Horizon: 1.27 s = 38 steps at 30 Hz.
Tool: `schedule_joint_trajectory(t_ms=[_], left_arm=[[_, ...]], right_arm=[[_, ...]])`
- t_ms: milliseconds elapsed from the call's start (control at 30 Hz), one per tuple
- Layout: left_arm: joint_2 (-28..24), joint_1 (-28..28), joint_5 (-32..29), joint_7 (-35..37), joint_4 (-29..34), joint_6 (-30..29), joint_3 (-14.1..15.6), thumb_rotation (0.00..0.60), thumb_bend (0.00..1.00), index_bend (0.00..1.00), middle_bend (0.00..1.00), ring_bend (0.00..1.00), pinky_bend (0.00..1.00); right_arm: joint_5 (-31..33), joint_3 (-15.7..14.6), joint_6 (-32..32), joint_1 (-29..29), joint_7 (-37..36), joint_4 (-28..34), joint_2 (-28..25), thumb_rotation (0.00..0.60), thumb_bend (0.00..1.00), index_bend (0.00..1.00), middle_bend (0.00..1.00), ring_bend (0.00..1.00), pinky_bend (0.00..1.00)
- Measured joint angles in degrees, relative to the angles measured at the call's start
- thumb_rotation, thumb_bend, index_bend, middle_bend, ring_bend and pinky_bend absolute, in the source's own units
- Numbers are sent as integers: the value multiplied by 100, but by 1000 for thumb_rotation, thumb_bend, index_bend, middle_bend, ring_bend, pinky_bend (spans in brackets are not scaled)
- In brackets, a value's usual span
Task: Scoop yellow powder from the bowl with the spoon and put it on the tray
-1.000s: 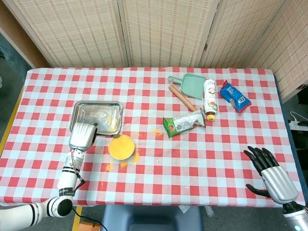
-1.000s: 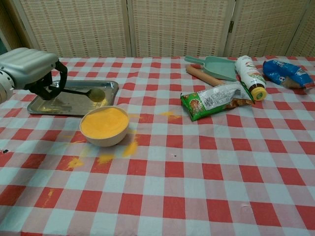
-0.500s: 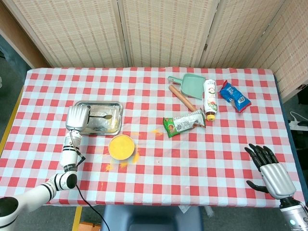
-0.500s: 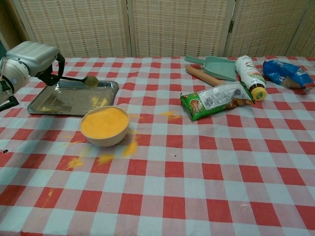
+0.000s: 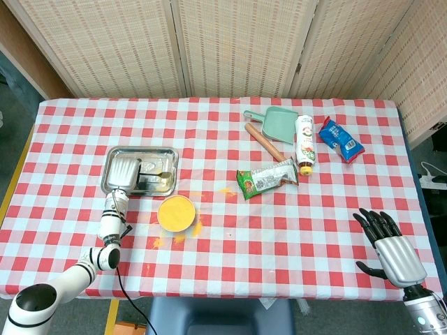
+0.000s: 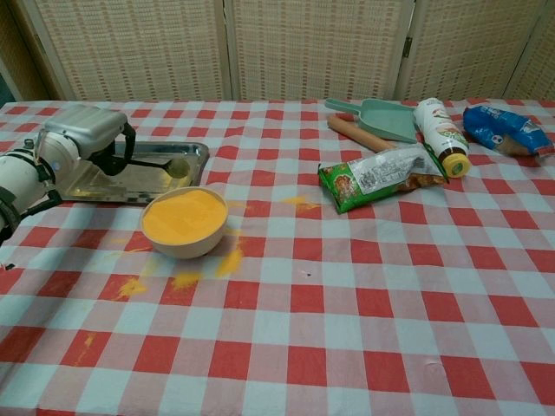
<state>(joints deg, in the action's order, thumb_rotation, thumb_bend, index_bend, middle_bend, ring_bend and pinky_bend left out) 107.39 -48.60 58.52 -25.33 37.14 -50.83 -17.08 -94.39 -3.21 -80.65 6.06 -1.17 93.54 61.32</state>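
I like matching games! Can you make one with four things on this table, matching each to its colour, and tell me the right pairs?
Things:
1. bowl of powder
2. dustpan
3. tray
4. bag at the far right

Colours:
A. blue
B. silver
C. yellow
D. pale green

Pairs: 1-C, 2-D, 3-B, 4-A

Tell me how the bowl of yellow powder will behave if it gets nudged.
The bowl looks small and light, so it would probably slide on the cloth. It is heaped to the rim, so a knock would likely spill more powder, as the yellow patches beside it suggest.
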Motion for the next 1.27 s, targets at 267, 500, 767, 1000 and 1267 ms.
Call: schedule_joint_trajectory(t_ms=[267,500,767,1000,1267], left_arm=[[-336,119,-216,-129,817,23,-124,600,445,70,1000,1000,1000],[-963,374,-187,133,2105,-114,-180,600,398,6,978,970,992],[-2998,1322,612,1116,5420,-195,372,600,401,0,150,131,321],[-4240,2739,2766,1557,6863,-1866,1244,600,388,0,0,0,91],[-3805,4228,3950,2005,5486,-4111,2010,600,386,0,0,0,69]], right_arm=[[-82,-28,-76,-25,-29,17,-26,600,87,0,0,0,0],[-193,-61,-191,-62,-143,26,-83,600,87,0,0,0,0],[-454,-129,-428,-103,-511,14,-190,600,87,0,0,0,0],[-518,-154,-588,-180,-599,25,-258,600,87,0,0,0,0],[-562,-160,-670,-214,-665,18,-296,600,87,0,0,0,0]])
